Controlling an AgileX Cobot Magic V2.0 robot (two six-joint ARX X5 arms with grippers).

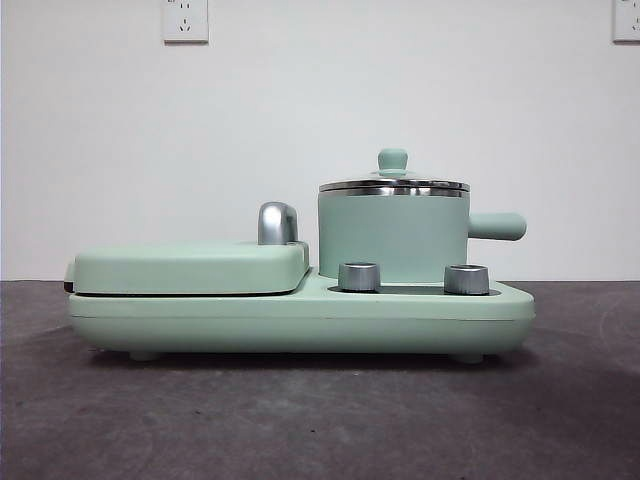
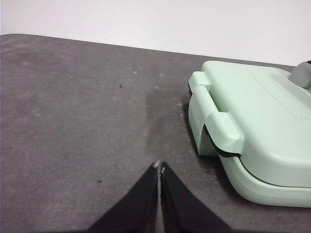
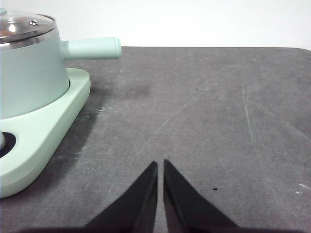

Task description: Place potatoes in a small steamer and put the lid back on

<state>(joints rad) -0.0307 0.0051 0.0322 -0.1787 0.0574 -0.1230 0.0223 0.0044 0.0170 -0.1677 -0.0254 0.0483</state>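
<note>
Room: a plain white wall (image 1: 320, 130) behind, with a socket plate (image 1: 185, 20) high on one side and part of another at the opposite top corner.
Counter: dark grey counter (image 1: 320, 420), matte, with faint scuffs and a few small dark specks.
Appliance base: a long mint-green base (image 1: 300, 320) on short feet, resting on the counter.
Griddle cover: flat mint-green griddle cover (image 1: 190, 268) closed over one half of the base, with a chrome handle (image 1: 277, 223) at its inner end.
Small steamer: the small steamer (image 1: 392, 240) stands upright on the other half of the base, stubby side handle pointing away from the griddle cover.
Lid: the lid (image 1: 393, 184) sits level on the steamer's steel rim, mint knob on top.
Dials: two steel dials (image 1: 359, 277) on the base in front of the steamer.
Potatoes: none visible in any view.
Left claw: left claw (image 2: 159, 168) low above bare counter near the griddle end, jaws pressed together, holding nothing.
Right claw: right claw (image 3: 160, 164) low above bare counter off the steamer end, jaws nearly touching, holding nothing.
</note>
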